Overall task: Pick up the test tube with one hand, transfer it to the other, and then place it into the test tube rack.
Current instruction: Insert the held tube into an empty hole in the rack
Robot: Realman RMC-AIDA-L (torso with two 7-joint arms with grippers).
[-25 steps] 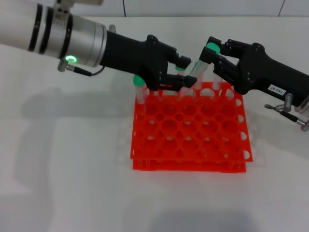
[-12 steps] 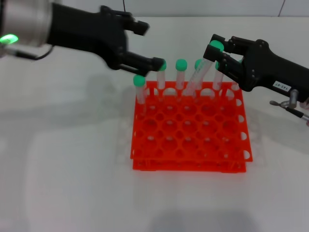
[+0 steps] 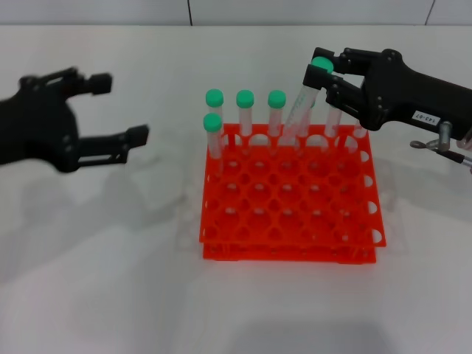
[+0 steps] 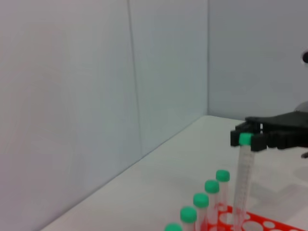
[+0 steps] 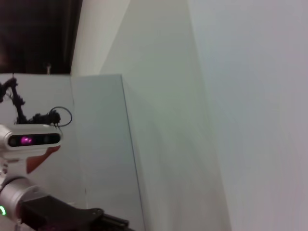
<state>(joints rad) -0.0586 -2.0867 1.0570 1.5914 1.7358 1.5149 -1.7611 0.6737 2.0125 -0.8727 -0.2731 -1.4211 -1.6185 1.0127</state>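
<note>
My right gripper (image 3: pixel 318 68) is shut on the green cap end of the test tube (image 3: pixel 299 110), over the back right of the orange-red test tube rack (image 3: pixel 291 253). The clear tube leans, and its lower end reaches the rack's back row. The left wrist view shows the same hold: the right gripper (image 4: pixel 250 137) on the test tube (image 4: pixel 242 178) above the rack (image 4: pixel 255 224). My left gripper (image 3: pixel 122 108) hangs open and empty over the table, well to the left of the rack.
Several other green-capped tubes (image 3: pixel 245 110) stand upright in the rack's back-left holes, and more stand under the right gripper. They show as a row of green caps (image 4: pixel 200 199) in the left wrist view. White table surrounds the rack; a pale wall rises behind.
The left gripper has let go, opened and swung far left, away from the rack. The right gripper keeps the tube and has barely shifted.
</note>
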